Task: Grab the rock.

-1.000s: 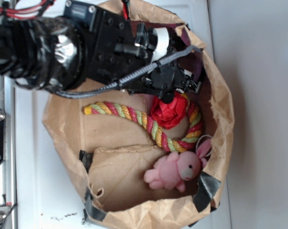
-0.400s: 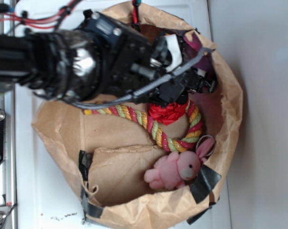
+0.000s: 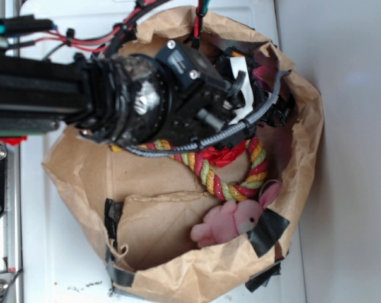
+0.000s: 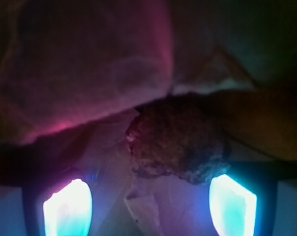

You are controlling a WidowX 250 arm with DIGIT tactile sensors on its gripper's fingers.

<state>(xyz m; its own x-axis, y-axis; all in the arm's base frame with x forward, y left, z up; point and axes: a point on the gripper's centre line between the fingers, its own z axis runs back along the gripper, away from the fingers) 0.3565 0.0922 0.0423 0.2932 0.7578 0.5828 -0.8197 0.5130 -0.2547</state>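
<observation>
Jaws spread apart at the near edge of the wrist view, empty — just beyond and between them, nearer the right-hand one, the rock [image 4: 175, 145], long axis lying roughly across the gap, dark brown, rough and mottled — behind it, crumpled brown paper bag [image 3: 83, 170] wall.

The rock [image 4: 175, 145] is seen just ahead of the gap between the parted fingertips [image 4: 68, 209], nothing lying between. It is crowded from above by the paper bag [image 3: 178, 281] wall. Beside the arm, room is narrowed by the rope toy [image 3: 209, 173] and red fabric ball [image 3: 223, 154].
</observation>
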